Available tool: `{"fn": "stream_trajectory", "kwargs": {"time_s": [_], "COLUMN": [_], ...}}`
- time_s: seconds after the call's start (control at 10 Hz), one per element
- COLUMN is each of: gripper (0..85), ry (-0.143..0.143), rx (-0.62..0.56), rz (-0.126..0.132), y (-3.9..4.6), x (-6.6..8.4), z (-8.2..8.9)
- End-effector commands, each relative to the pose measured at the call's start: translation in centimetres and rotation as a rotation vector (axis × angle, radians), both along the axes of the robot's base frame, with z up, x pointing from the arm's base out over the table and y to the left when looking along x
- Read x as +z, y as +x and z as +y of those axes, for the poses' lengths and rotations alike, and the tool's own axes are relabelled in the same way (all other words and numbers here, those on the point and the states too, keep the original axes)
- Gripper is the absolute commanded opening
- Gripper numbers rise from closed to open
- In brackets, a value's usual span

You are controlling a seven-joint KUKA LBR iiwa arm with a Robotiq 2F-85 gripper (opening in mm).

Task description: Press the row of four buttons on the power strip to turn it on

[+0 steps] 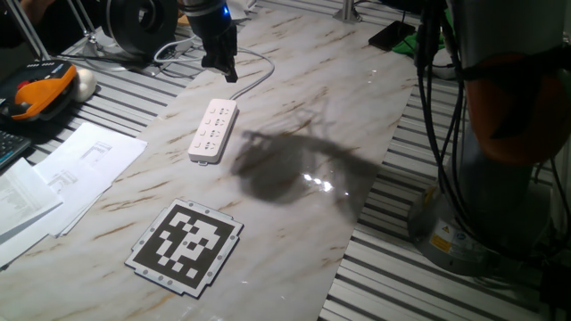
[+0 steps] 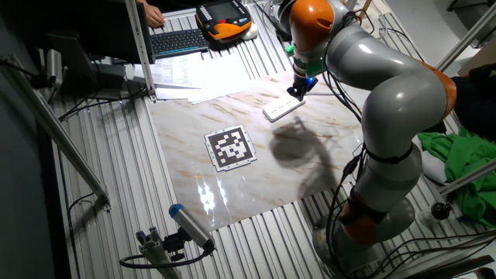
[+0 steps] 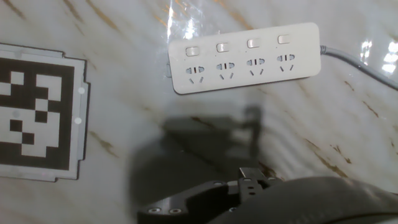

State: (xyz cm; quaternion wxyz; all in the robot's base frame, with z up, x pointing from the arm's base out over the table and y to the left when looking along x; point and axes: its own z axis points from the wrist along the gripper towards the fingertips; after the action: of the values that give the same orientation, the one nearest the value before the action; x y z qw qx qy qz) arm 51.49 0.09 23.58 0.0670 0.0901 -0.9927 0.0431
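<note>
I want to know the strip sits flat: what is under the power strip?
The power strip lies on the marble tabletop; no other object shows at its edges. What its body covers cannot be seen.

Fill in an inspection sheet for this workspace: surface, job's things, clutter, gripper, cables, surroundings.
Surface: marble-patterned table top, glossy, shadowed by the arm.
Job's things: power strip lying flat, four buttons in a row, untouched.
Clutter: marker board near the strip; papers beside the table top.
Gripper: gripper above the strip's cable end; fingers shut.
Cables: strip's cable runs off its end; dark cables hang by the robot base.
Surroundings: keyboard, orange pendant, green cloth.
</note>
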Motion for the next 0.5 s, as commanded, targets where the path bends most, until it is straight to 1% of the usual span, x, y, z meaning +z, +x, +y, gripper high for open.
{"fn": "stream_trajectory", "kwargs": {"time_s": [0.0,0.4], "gripper": [0.0,0.0], "ry": [0.004,0.016], "rx": [-0.004,-0.03], "rz": [0.001,0.003], "y": [0.0,0.0], "x": [-0.01,-0.01], "z": [-0.02,-0.02]}}
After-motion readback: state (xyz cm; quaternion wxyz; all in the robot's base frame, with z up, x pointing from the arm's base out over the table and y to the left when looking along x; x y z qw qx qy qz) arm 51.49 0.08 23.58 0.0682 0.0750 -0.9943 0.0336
